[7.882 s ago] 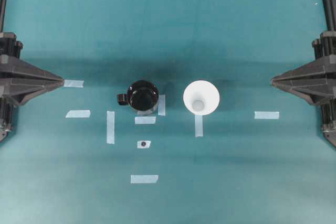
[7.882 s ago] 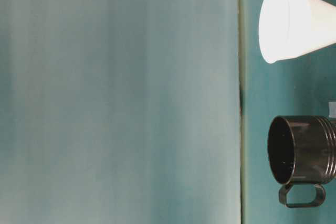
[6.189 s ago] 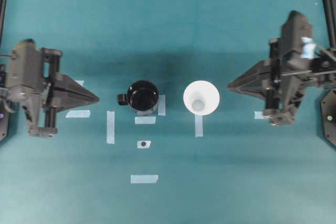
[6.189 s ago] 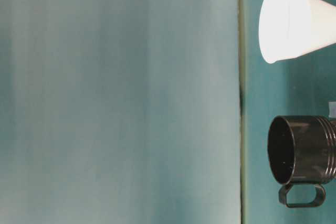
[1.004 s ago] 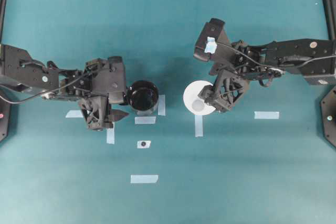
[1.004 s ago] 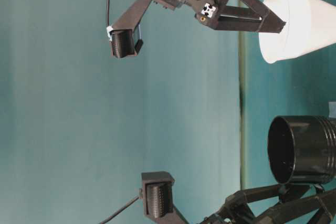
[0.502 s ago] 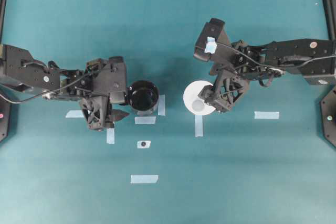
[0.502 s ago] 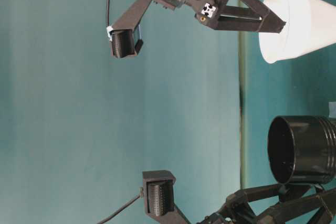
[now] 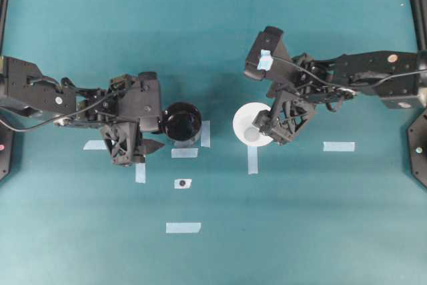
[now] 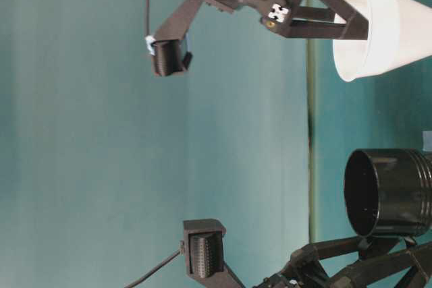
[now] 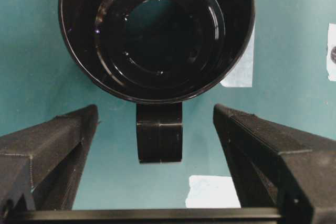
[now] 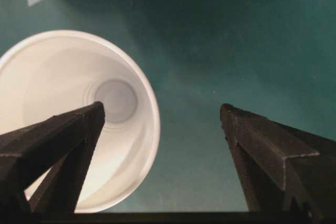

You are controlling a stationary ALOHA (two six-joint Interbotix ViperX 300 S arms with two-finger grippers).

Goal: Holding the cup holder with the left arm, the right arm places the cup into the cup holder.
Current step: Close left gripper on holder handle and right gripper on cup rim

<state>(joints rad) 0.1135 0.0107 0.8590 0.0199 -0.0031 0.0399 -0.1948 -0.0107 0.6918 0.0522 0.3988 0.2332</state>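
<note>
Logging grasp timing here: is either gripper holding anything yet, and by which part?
Nothing is held. The left gripper is open, its fingers either side of the cup holder handle; the right gripper is open at the cup rim.

Pale tape strips (image 9: 183,227) and a small dark dot (image 9: 182,183) lie on the teal table (image 9: 300,231).

Both arms' fingers (image 11: 252,145) spread wide
</note>
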